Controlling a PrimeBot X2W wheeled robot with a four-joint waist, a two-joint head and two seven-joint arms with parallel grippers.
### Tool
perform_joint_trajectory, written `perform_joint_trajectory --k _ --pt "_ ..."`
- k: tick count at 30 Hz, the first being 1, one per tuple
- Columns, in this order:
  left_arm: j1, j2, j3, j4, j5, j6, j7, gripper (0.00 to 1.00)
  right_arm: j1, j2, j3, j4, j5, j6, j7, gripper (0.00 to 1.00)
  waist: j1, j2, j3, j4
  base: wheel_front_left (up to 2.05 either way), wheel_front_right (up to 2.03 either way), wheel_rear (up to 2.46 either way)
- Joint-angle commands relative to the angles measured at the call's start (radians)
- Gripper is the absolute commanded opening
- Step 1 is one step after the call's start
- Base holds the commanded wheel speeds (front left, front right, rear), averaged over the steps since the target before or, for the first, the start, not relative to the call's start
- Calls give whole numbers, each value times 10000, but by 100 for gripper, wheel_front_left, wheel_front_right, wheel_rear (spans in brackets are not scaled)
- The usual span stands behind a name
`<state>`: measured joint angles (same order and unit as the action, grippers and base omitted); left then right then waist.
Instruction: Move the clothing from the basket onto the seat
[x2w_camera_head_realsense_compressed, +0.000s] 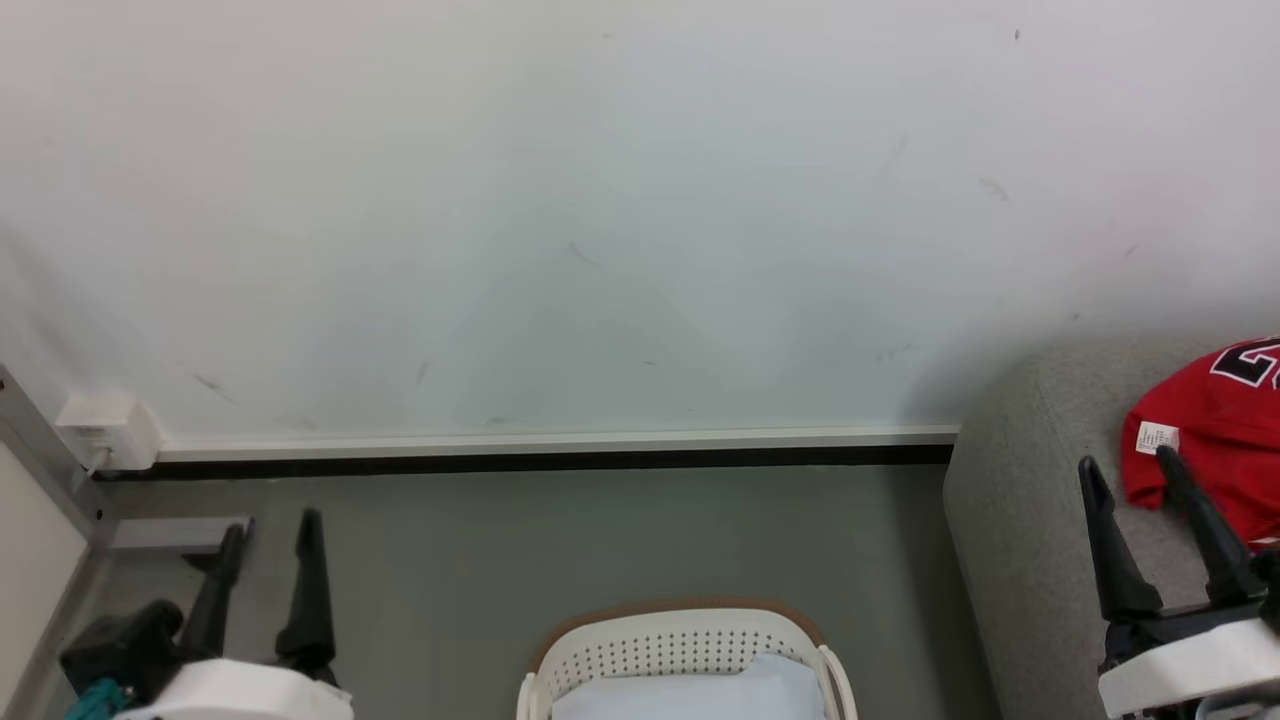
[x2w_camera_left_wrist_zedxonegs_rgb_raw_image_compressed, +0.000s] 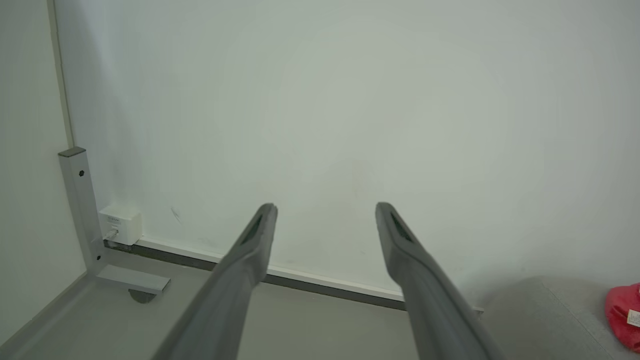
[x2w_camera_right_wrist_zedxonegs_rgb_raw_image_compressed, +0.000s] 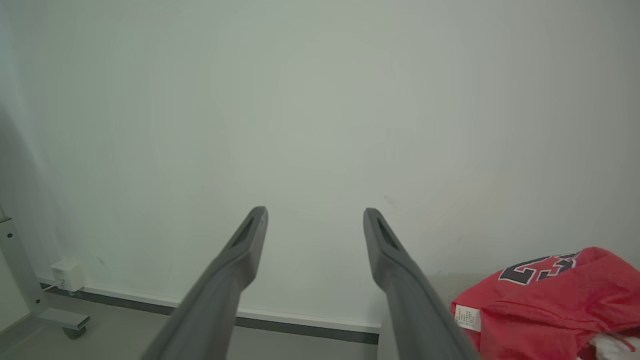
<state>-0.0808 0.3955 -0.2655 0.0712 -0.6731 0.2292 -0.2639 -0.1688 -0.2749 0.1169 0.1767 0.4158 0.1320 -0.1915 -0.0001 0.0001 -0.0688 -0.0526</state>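
Observation:
The red jersey (x2w_camera_head_realsense_compressed: 1215, 440) lies bunched on the light-grey sofa (x2w_camera_head_realsense_compressed: 1010, 520) at the right edge of the head view, its white tag (x2w_camera_head_realsense_compressed: 1157, 437) facing me. It also lies at the lower right of the right wrist view, the jersey (x2w_camera_right_wrist_zedxonegs_rgb_raw_image_compressed: 545, 305) showing black-and-white lettering. My right gripper (x2w_camera_head_realsense_compressed: 1131, 468) stands open just left of the jersey, empty. The cream basket (x2w_camera_head_realsense_compressed: 680, 640) with its brown rim sits at the bottom centre. My left gripper (x2w_camera_head_realsense_compressed: 272, 520) is open over the floor at the lower left, holding nothing.
A pale bluish-white cloth (x2w_camera_head_realsense_compressed: 690, 692) lies in the basket. A white wall with a baseboard (x2w_camera_head_realsense_compressed: 550, 440) runs behind. A grey metal frame leg (x2w_camera_left_wrist_zedxonegs_rgb_raw_image_compressed: 82, 210) and a white wall box (x2w_camera_head_realsense_compressed: 108, 430) stand in the left corner. Grey floor (x2w_camera_head_realsense_compressed: 600, 530) lies between basket and wall.

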Motion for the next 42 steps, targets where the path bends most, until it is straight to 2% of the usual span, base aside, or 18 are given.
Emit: perform_joint_trajectory --k 1,6,10,15,25,39,40,42 --pt "443 -239 270 -78 467 -61 -5 100 290 151 -31 184 -197 -26 -317 100 1 -1 -24 41 0 0 0" --pt "1010 -714 675 35 1306 -277 -6 100 806 608 -146 449 -529 -26 -675 100 1 -1 -58 80 0 0 0" --pt "1324 -1226 1025 212 1880 -687 -7 100 1160 1075 -307 778 -669 -26 -740 100 1 -1 -110 86 0 0 0" --pt "1518 -1728 1408 410 2487 -1044 -7 100 1280 1270 -292 716 -942 -26 -739 100 1 -1 -139 58 0 0 0" --pt "1308 -2218 2135 940 3192 -1734 -8 100 1079 1303 44 766 -1006 -26 -741 100 1 -1 -112 25 0 0 0" --pt "1345 -2737 2622 1174 3701 -2271 -6 100 940 1294 229 869 -839 -26 -743 100 1 -1 -140 -2 0 0 0" --pt "1330 -2758 2588 1166 3621 -2266 1 0 1057 1341 237 851 -905 0 -709 0 1 -1 -140 -3 0 0 0" --pt "1379 -2824 2574 1308 3579 -2283 27 0 1162 1389 240 957 -868 0 -679 0 1 -1 -139 -3 0 0 0"
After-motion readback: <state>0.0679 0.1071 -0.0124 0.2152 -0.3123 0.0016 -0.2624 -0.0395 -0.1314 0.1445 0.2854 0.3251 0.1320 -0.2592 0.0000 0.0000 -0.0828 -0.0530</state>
